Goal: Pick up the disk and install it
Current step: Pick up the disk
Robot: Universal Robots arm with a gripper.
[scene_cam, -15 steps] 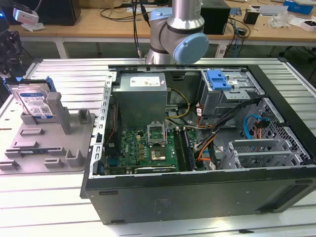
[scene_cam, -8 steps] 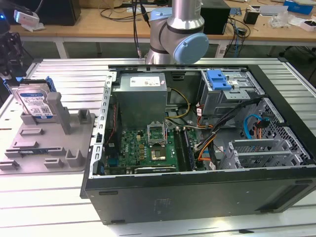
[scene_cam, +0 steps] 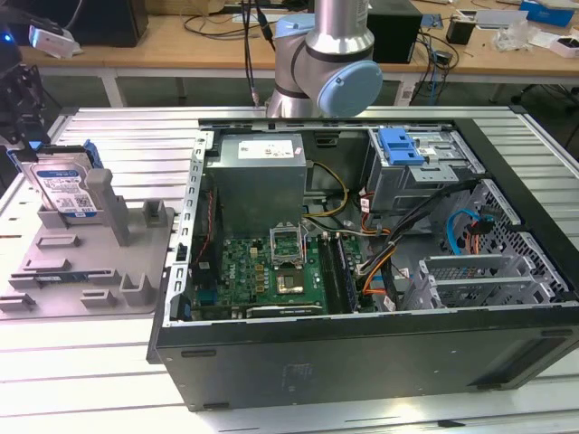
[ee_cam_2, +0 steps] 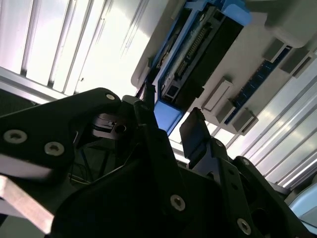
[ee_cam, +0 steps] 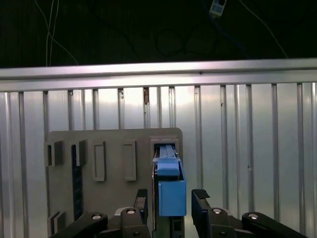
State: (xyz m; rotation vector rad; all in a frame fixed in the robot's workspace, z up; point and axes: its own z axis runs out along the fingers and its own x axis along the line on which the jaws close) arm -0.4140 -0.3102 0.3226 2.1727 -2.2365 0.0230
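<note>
Here the claw (ee_cam: 171,198) hangs open over the disk (ee_cam: 168,166), which stands on edge in the grey fixture (scene_cam: 145,262) on the tabletop (scene_cam: 118,136). That is at the exterior view's left, well apart from the open computer case (scene_cam: 362,362). In the first wrist view its two fingers (ee_cam: 141,199) straddle the blue rail with a sliver of gap each side. A good grasp, I judge, wants them centred and square, so that closing does not tilt the disk. One disk, one fixture, one case, one claw.
</note>
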